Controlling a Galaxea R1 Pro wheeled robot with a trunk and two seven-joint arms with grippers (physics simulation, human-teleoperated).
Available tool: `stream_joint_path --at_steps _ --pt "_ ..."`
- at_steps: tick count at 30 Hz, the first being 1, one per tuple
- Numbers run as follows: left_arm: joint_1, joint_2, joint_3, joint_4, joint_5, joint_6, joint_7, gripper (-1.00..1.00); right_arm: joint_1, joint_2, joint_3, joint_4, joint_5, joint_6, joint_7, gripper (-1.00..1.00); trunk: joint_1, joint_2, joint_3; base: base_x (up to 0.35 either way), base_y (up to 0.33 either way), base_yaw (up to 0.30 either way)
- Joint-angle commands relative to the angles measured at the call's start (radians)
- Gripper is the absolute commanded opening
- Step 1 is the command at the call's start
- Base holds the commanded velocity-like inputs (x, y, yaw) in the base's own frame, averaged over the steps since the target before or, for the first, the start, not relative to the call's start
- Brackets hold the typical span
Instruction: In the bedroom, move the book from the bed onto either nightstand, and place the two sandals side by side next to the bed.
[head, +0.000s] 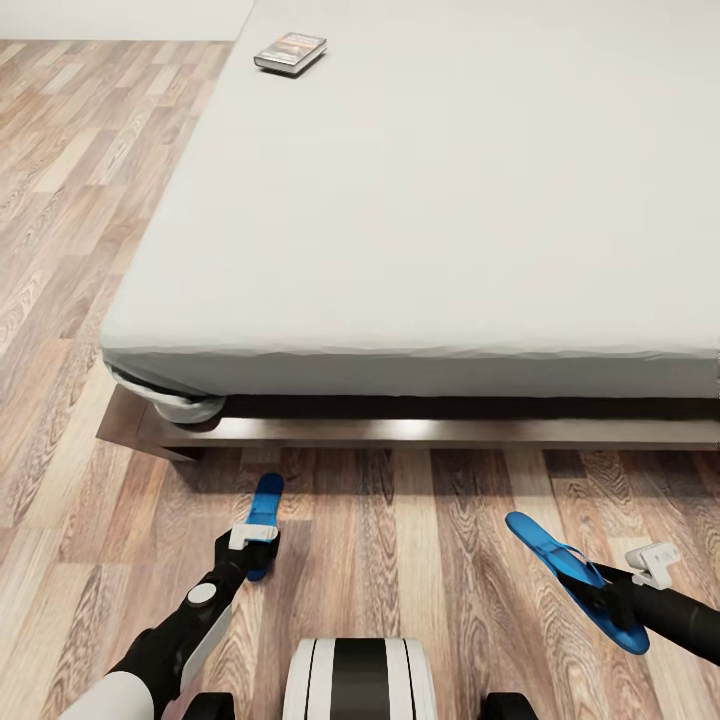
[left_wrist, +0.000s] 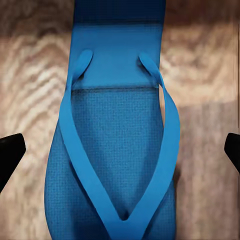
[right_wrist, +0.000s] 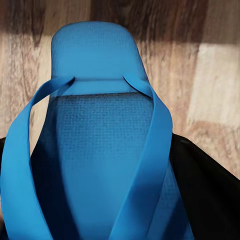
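- Closest to the robot's base, on the wood-plank floor (head: 400, 560), the left gripper (head: 257, 548) is hovering over the left sandal (head: 265, 505), which is lying flat with one end pointing at the bed (head: 420, 250).
- Seen through the left wrist camera, the black fingertips (left_wrist: 10, 150) are standing spread wide on either side of that sandal (left_wrist: 117, 150), well clear of its edges and gripping nothing.
- Over on the robot's right, the right gripper (head: 612, 598) is holding the right sandal (head: 572, 575) lifted and tilted, with one end angling toward the other sandal; the right wrist camera shows the black fingers (right_wrist: 205, 180) pressed against the sole (right_wrist: 100, 150) from both sides.
- Between the two sandals a broad stretch of floor is lying bare, so they are well apart and not parallel, and the side-by-side placing is not yet done.
- Risk, as I judge it: the tilted sandal is gripped around its middle, so letting go at this angle could leave it skewed or flipped rather than flat beside its mate.
- Another risk: lowering the right arm across could be nudging the resting sandal out of line or under the dark bed frame (head: 430, 432).
- Farthest away, the book (head: 290, 52) is lying near the mattress's far left edge, still waiting to go to a nightstand.
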Motion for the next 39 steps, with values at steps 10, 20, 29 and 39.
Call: stream_joint_path --at_steps 10,20,29,39 --pt "-0.001 0.001 -0.008 0.0 0.009 -0.004 0.008 1.0 0.001 0.0 -0.001 -0.001 0.007 0.005 0.007 -1.0 -0.001 0.001 0.011 0.0 0.0 0.0" --pt "-0.001 0.001 -0.008 0.002 0.009 -0.003 0.008 1.0 0.005 0.0 -0.001 -0.001 0.007 0.005 0.006 -1.0 -0.004 0.002 0.034 0.0 0.0 0.0" --pt "-0.001 0.001 -0.008 0.002 0.009 -0.002 0.008 1.0 0.007 0.0 -0.001 -0.001 0.007 0.005 0.007 -1.0 -0.005 0.002 0.042 0.0 0.0 0.0" --pt "0.001 0.0 -0.013 0.003 0.009 0.0 0.007 1.0 0.007 0.004 -0.001 -0.001 0.009 0.005 0.006 -1.0 -0.008 0.004 0.065 0.0 0.0 0.0"
